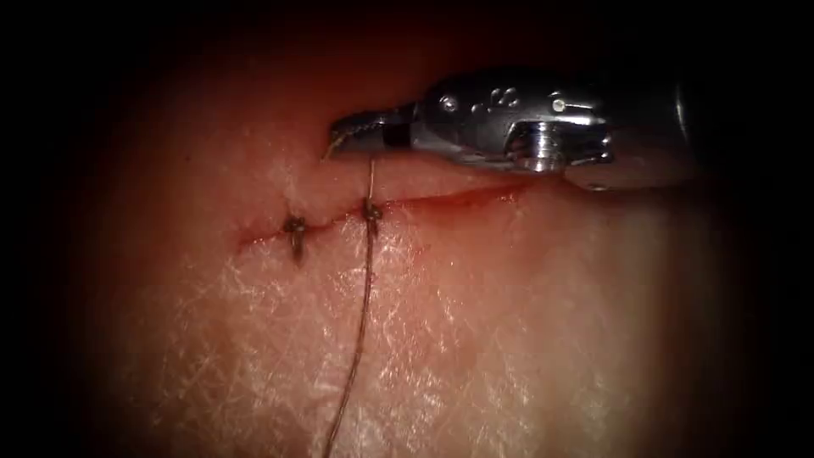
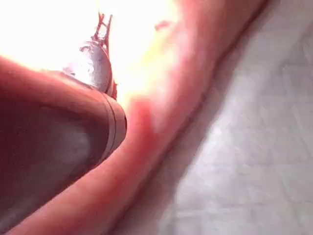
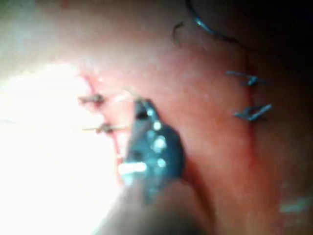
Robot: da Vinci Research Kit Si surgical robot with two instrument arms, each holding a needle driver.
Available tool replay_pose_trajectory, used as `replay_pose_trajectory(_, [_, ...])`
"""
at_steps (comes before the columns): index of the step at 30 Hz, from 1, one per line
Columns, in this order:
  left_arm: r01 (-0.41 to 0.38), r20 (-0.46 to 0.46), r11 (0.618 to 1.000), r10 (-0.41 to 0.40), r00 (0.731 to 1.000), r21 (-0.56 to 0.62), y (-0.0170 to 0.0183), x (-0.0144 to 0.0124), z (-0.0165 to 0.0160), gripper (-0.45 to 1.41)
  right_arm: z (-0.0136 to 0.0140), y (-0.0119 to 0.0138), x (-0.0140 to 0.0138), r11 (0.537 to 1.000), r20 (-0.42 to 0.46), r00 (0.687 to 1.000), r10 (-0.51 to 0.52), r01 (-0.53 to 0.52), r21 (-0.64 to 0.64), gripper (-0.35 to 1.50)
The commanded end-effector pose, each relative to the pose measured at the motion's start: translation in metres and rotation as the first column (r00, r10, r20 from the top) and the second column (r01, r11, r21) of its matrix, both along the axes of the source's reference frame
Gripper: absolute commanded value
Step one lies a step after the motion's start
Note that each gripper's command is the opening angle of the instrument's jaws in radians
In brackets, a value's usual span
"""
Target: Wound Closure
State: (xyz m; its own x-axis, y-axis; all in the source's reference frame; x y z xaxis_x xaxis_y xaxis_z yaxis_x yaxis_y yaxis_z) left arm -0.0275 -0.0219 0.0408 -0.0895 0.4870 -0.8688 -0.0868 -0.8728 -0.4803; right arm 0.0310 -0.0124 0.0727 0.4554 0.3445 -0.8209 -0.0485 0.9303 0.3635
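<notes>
Right end effector [image 1: 366,134] grips thread [image 1: 365,288] above the knotted, red-edged cut [image 1: 441,199].

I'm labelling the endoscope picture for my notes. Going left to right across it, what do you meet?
Tied stitch on the cut → second stitch with its thread running to the right tool, jaws shut on the thread → the tool's metal wrist.
</notes>
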Motion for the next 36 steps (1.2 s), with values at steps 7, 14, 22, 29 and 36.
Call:
replay_pose_trajectory(7, [0.024,-0.018,0.999,-0.025,1.000,-0.032,0.0057,0.0004,0.0008,-0.45,-0.0005,0.0023,-0.0032,0.973,0.043,0.974,0.222,-0.224,0.051,1.48])
replay_pose_trajectory(14, [0.042,-0.039,0.995,-0.045,0.998,-0.093,0.0131,0.0018,-0.0017,-0.45,-0.0035,-0.0007,-0.0067,0.950,0.038,0.952,0.304,-0.306,0.063,1.48])
replay_pose_trajectory(22, [0.079,-0.023,0.984,-0.084,0.996,-0.158,0.0230,0.0016,-0.0059,-0.45,-0.0063,-0.0067,-0.0048,0.963,-0.078,0.962,0.260,-0.252,0.101,0.88])
replay_pose_trajectory(29, [0.087,-0.007,0.982,-0.089,0.996,-0.169,0.0258,-0.0002,-0.0061,-0.45,-0.0052,-0.0076,-0.0007,0.961,-0.102,0.958,0.267,-0.258,0.095,0.84])
replay_pose_trajectory(36, [0.091,-0.004,0.981,-0.093,0.996,-0.171,0.0286,-0.0012,-0.0028,-0.45,-0.0035,-0.0097,0.0049,0.972,-0.138,0.963,0.230,-0.220,0.086,0.81])
